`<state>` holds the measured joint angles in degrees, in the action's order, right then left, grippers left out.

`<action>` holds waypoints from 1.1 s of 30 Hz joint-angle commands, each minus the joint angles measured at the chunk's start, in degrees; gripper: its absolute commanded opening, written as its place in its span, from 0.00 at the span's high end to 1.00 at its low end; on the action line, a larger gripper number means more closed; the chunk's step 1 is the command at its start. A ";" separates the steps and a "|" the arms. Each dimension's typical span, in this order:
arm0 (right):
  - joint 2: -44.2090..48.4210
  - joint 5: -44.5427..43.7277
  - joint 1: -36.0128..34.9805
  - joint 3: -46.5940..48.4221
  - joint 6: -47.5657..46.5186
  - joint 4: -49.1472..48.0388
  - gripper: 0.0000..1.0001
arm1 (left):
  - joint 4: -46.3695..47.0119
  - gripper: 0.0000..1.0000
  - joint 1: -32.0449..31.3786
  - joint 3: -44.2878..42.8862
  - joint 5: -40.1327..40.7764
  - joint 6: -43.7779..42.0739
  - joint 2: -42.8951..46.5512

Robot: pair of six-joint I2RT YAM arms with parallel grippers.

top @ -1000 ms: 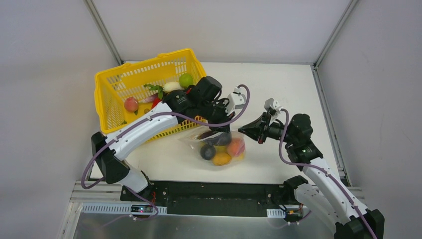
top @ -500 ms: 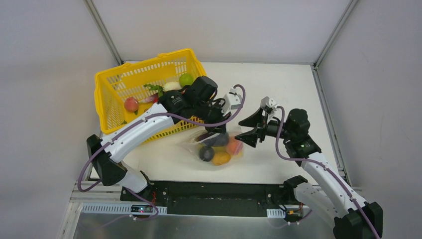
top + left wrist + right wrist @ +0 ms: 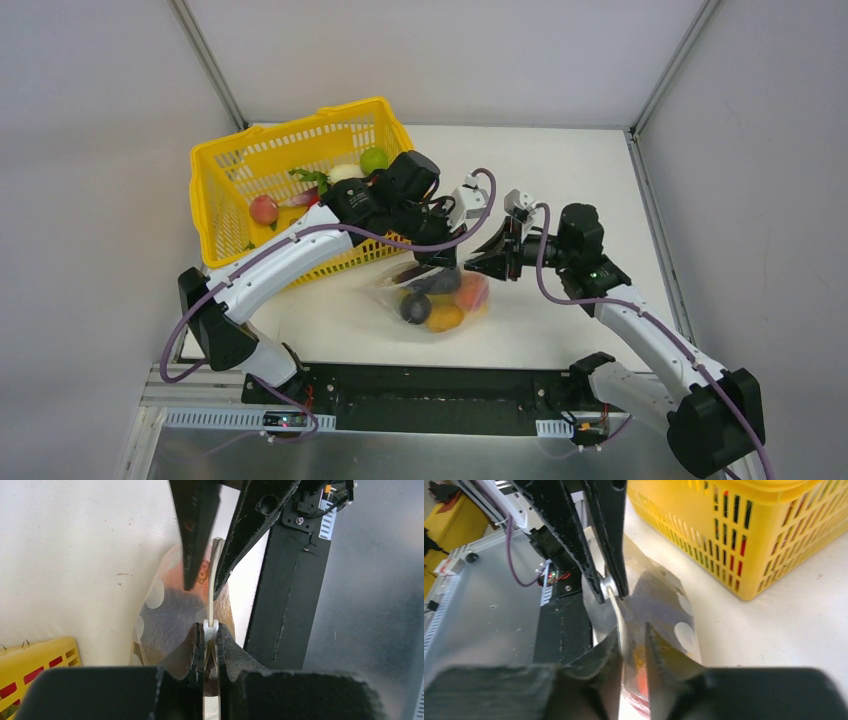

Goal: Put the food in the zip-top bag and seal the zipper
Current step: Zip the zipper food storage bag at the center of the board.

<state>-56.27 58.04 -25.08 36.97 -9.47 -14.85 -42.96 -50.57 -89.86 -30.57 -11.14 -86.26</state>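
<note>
The zip-top bag lies near the table's front, in front of the basket. It holds a dark eggplant, a dark round piece, an orange piece and a red piece. My left gripper is shut on the zipper at the bag's top edge, and its fingertips pinch a small white piece there. My right gripper is open, with its fingers on either side of the same edge, just right of the left gripper. The dotted bag hangs below.
The yellow mesh basket stands at the back left, holding a green fruit, a peach-coloured piece and a white piece. Its wall shows in the right wrist view. The black base rail runs along the near edge.
My right gripper has opened and moved left until its fingers stand on either side of the bag's top edge. My left gripper has kept its hold and barely moved.
</note>
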 commanded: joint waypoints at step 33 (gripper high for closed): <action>11.82 -8.12 -1.38 -5.65 5.17 -5.48 0.89 | 5.04 1.00 2.54 20.51 7.86 3.18 20.55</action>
<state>-42.81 44.25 -27.14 27.33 -3.55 -20.18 -36.56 -49.01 -69.58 -22.00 -9.58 -66.50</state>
